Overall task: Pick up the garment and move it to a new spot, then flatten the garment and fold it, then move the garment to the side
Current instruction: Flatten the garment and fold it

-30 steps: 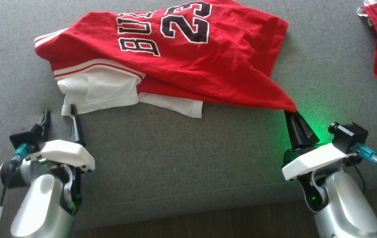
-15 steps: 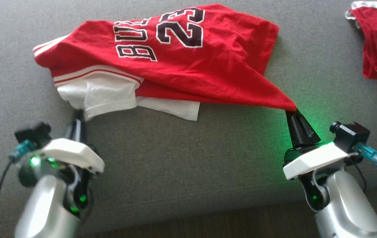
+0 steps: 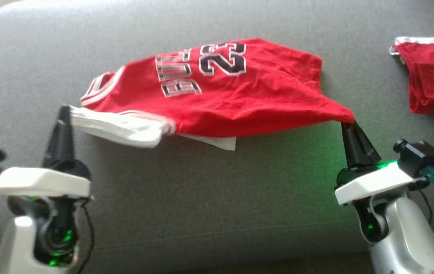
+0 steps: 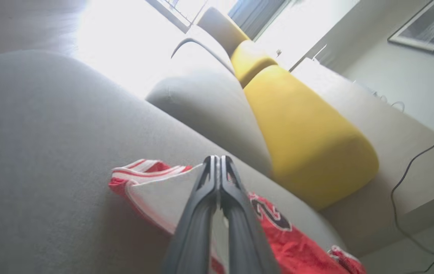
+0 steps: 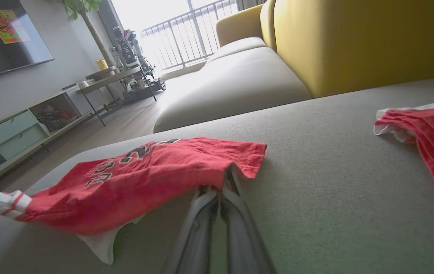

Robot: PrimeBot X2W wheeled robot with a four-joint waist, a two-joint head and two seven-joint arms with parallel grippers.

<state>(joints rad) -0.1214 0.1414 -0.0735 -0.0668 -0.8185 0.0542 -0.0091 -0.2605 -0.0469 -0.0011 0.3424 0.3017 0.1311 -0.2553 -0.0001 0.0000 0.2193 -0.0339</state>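
The garment [image 3: 239, 99] is a red jersey with the number 23 and white sleeves, stretched above the grey sofa seat [image 3: 201, 198]. My left gripper [image 3: 64, 112] is shut on the white sleeve end at the garment's left. My right gripper [image 3: 348, 123] is shut on the red hem corner at its right. In the left wrist view the closed fingers [image 4: 217, 182] pinch white cloth of the garment [image 4: 159, 190]. In the right wrist view the closed fingers [image 5: 220, 198] hold the garment [image 5: 156, 171] by its red edge.
A second red garment [image 3: 433, 80] lies at the right edge of the seat, also in the right wrist view [image 5: 430, 133]. Yellow back cushions [image 4: 308, 140] stand behind the seat. The seat's front edge [image 3: 201, 262] runs under my forearms.
My left gripper closed on the white sleeve and lifted it up. The garment now hangs stretched between both grippers. The head camera has shifted too.
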